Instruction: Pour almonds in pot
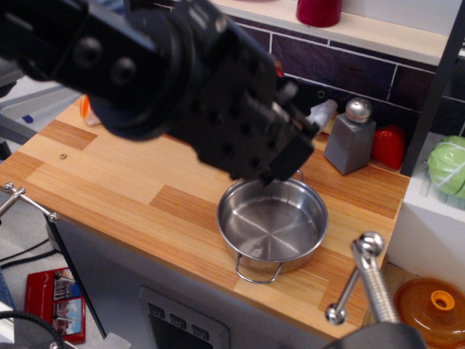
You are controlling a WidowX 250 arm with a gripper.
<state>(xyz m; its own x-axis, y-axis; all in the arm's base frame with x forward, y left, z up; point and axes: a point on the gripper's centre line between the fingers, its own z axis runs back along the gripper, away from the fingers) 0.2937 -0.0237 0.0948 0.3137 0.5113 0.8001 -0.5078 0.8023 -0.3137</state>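
Note:
The pot (272, 222) is a shallow shiny steel pan with two wire loop handles near the counter's front right, and its inside is bare. My black arm and wrist fill the middle of the view, tilted down to the right. The gripper end (280, 166) hangs just above the pot's far rim. Its fingers are hidden behind the wrist body. The almond jar is hidden too, so no almonds show.
A grey shaker with a silver dome (350, 138), a red item (390, 145) and a white object (322, 113) stand behind the pot. A green cabbage (447, 166) lies at the right. An orange lid (434, 302) lies below right. A metal lever (367, 280) juts in front.

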